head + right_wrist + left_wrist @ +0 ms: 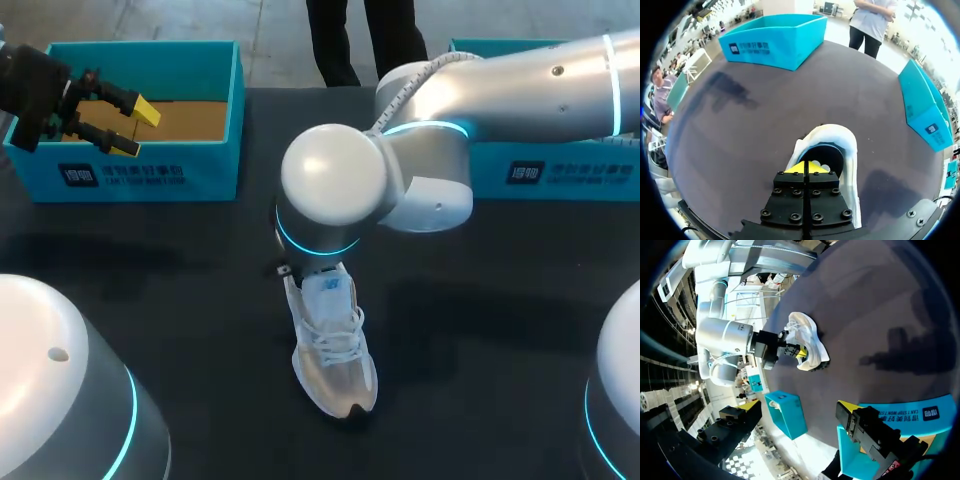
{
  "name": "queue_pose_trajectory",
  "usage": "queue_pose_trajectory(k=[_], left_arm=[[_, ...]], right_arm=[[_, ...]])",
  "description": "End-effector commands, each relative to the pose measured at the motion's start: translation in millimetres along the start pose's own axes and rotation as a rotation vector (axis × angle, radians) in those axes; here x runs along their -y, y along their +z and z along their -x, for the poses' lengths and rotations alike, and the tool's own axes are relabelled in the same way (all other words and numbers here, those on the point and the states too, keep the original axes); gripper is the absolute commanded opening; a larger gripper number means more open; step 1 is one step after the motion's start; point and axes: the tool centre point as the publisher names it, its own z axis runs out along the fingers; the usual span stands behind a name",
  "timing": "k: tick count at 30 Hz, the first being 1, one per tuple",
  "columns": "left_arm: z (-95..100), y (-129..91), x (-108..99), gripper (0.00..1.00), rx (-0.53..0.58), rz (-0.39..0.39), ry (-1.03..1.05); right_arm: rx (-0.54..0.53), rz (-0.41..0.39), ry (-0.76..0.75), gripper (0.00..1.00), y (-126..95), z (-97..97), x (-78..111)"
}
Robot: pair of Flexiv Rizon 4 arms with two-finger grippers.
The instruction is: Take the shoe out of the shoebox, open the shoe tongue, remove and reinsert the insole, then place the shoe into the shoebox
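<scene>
One white shoe [335,355] at centre of table [200,300], toe at 6 o'clock, well apart from boxes and table edges.
Two teal boxes: shoebox [150,172] at 10 o'clock, second box [545,172] at 2 o'clock.
left gripper [135,128] above shoebox, fingers apart, nothing between them.
right gripper [809,167] has tips pressed together, inside shoe's opening at heel.

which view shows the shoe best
Head view: the shoe shows laces and toe, only its heel hidden under the right arm. Right wrist view shows just the heel opening; left wrist shows it small, side-on.
</scene>
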Motion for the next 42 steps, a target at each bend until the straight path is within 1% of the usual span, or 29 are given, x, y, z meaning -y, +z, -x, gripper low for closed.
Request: queue_pose_trajectory(k=[1,14,22,27,34,42], left_arm=[[0.3,0,1,1.0,-0.002,0.001,0.001],[0.3,0,1,1.0,-0.002,0.001,0.001],[0.3,0,1,1.0,-0.002,0.001,0.001],[0.3,0,1,1.0,-0.002,0.001,0.001],[0.3,0,1,1.0,-0.002,0.001,0.001],[0.3,0,1,1.0,-0.002,0.001,0.001]], right_arm=[[-0.004,-0.013,0.005,0.0,9,-1.3,-0.8],[-0.003,-0.037,0.042,0.0,23,1.5,8.2],[0.008,0.018,0.058,0.0,-3,0.2,7.3],[-0.022,0.042,0.064,0.0,-10,-0.8,5.6],[-0.058,0.032,0.072,0.0,-1,0.1,6.7],[-0.11,0.046,0.078,0.0,6,-2.0,2.9]])
